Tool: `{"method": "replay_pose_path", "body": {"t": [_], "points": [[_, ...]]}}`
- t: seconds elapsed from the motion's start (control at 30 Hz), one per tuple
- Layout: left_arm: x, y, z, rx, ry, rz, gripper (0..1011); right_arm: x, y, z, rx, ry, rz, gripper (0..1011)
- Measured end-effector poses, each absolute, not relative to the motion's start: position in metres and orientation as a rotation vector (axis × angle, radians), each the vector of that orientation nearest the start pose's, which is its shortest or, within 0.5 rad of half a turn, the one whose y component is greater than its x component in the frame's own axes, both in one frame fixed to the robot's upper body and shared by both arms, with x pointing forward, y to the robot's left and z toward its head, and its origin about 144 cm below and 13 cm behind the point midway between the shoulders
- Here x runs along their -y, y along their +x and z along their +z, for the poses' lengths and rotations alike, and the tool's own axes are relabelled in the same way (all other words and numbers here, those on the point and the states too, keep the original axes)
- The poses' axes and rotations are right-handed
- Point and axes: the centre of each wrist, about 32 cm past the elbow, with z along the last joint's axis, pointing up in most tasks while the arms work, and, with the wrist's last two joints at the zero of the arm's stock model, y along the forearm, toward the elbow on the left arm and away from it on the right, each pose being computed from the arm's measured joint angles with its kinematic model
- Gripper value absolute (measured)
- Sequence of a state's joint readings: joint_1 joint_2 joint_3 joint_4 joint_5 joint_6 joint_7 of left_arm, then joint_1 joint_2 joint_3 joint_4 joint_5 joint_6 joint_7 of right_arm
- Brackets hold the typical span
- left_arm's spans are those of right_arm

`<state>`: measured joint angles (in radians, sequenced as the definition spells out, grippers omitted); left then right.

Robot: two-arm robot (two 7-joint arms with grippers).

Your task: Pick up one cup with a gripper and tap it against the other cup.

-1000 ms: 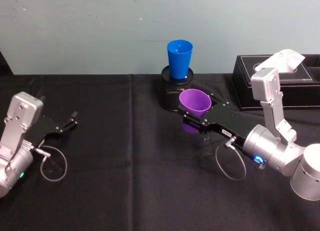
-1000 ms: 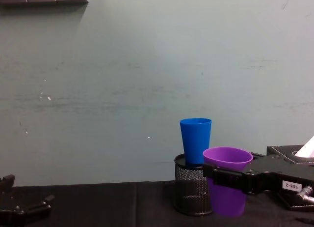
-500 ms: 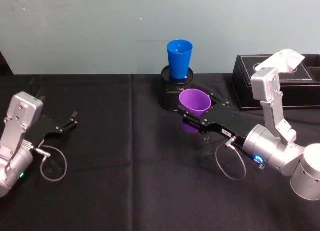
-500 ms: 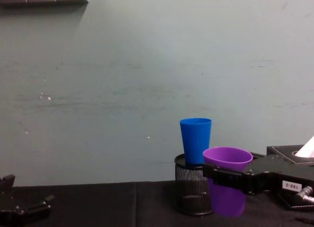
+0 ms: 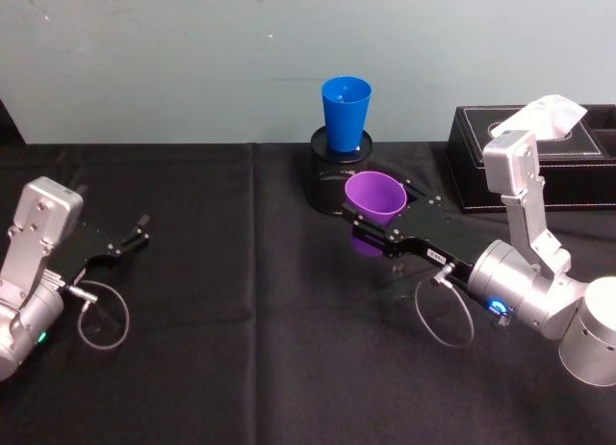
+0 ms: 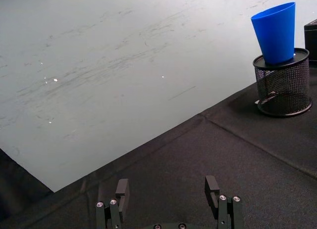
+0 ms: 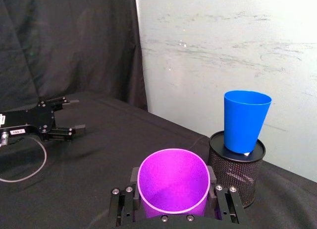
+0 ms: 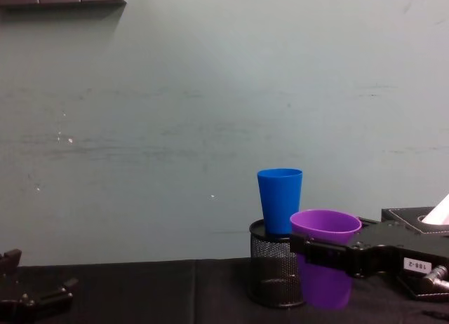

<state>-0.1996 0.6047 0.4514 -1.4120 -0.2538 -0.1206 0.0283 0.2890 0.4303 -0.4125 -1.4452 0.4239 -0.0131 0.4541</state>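
Note:
My right gripper [image 5: 377,225] [image 7: 172,192] [image 8: 316,252] is shut on the purple cup [image 5: 373,210] [image 7: 173,182] [image 8: 325,264], holding it upright just in front of and to the right of the blue cup [image 5: 346,112] [image 7: 245,121] [image 8: 280,200] [image 6: 276,31]. A small gap separates the two cups. The blue cup stands upright on top of an upturned black mesh pen holder [image 5: 337,172] [image 7: 237,172] [image 8: 272,272] [image 6: 283,86]. My left gripper [image 5: 130,238] [image 6: 167,197] [image 8: 38,296] rests open at the far left of the table, holding nothing.
A black tissue box [image 5: 535,156] [image 8: 415,219] with a white tissue sticking out stands at the back right, behind my right arm. A black cloth [image 5: 241,349] covers the table, and a pale wall [image 8: 210,113] rises close behind the cups.
The purple cup has stayed where it was; nothing else has moved either.

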Motion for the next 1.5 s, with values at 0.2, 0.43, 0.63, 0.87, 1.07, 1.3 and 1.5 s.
{"method": "replay_pose_path", "body": {"t": [0.2,0.43,0.63,0.87,1.07,1.3,1.5], "points": [[-0.3096,0.4886,1.1398,0.285,0.304,1.248,1000,0.2503,0.5195,1.1789,0.055,-0.057,-0.801,739],[-0.3097,0.4886,1.1398,0.285,0.304,1.248,1000,0.2503,0.5195,1.1789,0.055,-0.057,-0.801,739],[-0.3097,0.4886,1.1398,0.285,0.304,1.248,1000,0.2503,0.5195,1.1789,0.055,-0.057,-0.801,739],[-0.3097,0.4886,1.1398,0.285,0.305,1.248,1000,0.2503,0.5195,1.1788,0.055,-0.057,-0.801,739],[-0.3097,0.4886,1.1398,0.285,0.304,1.248,1000,0.2503,0.5195,1.1789,0.055,-0.057,-0.801,739],[-0.3097,0.4886,1.1398,0.285,0.304,1.248,1000,0.2503,0.5195,1.1789,0.055,-0.057,-0.801,739],[-0.3097,0.4886,1.1398,0.285,0.304,1.248,1000,0.2503,0.5195,1.1789,0.055,-0.057,-0.801,739]]}}
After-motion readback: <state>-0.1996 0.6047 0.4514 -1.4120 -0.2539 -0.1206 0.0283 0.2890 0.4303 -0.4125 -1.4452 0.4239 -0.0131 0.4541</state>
